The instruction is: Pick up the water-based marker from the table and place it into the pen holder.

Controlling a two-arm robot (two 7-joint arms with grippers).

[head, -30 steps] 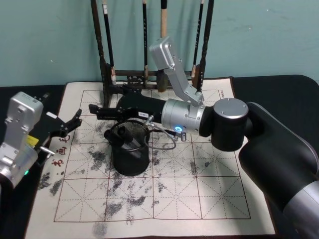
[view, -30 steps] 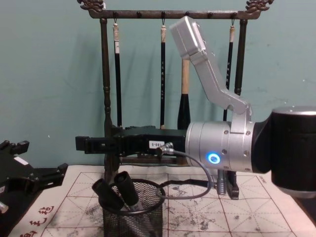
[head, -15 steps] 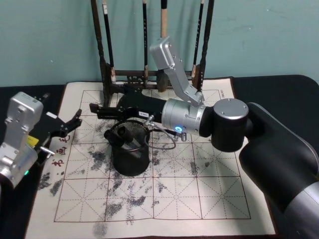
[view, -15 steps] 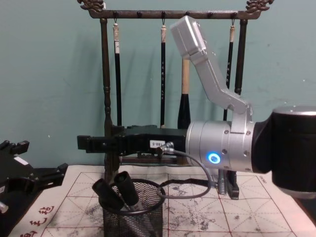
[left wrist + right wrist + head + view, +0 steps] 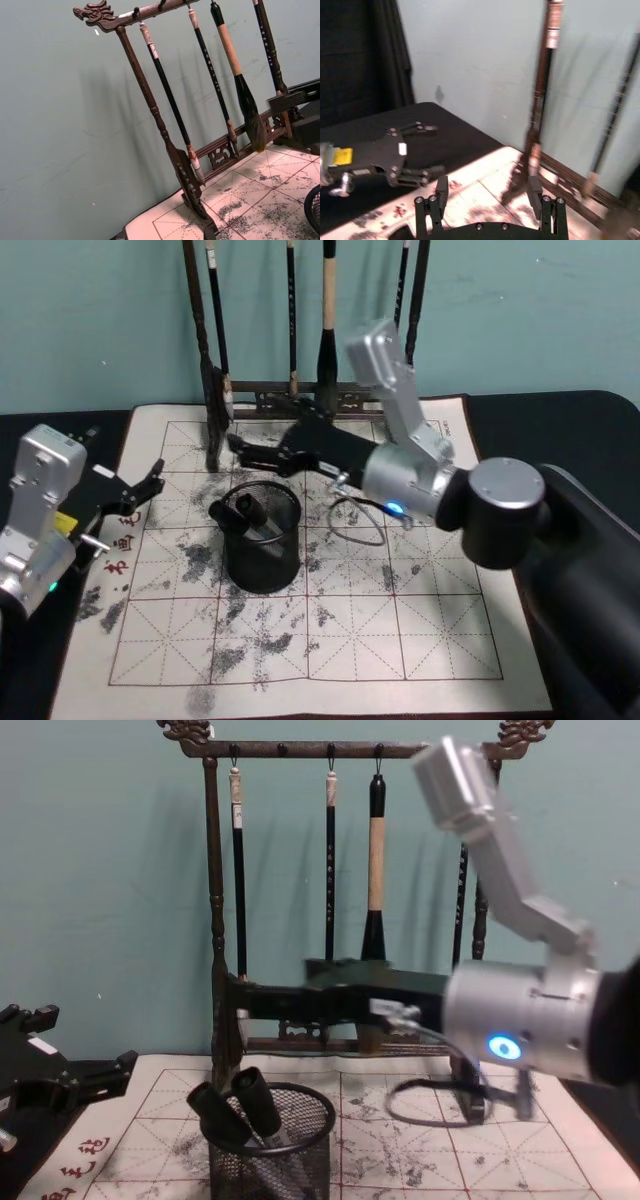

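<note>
Starting nearest you: the left gripper (image 5: pixel 135 492) sits parked at the table's left edge, low over the black cloth, fingers spread and empty, out of the way because this job needs one arm. Next comes the pen holder (image 5: pixel 260 540), upright on the ink-stained practice mat (image 5: pixel 400 640); two dark capped barrels lean against its left rim, and I judge one to be the water-based marker (image 5: pixel 258 1101), so the placing looks done. Just behind and above the rim hangs your right gripper (image 5: pixel 243 450), fingers parted with nothing between them, as the right wrist view confirms. Farthest back, the brush rack (image 5: pixel 214 920) stands against the wall.
</note>
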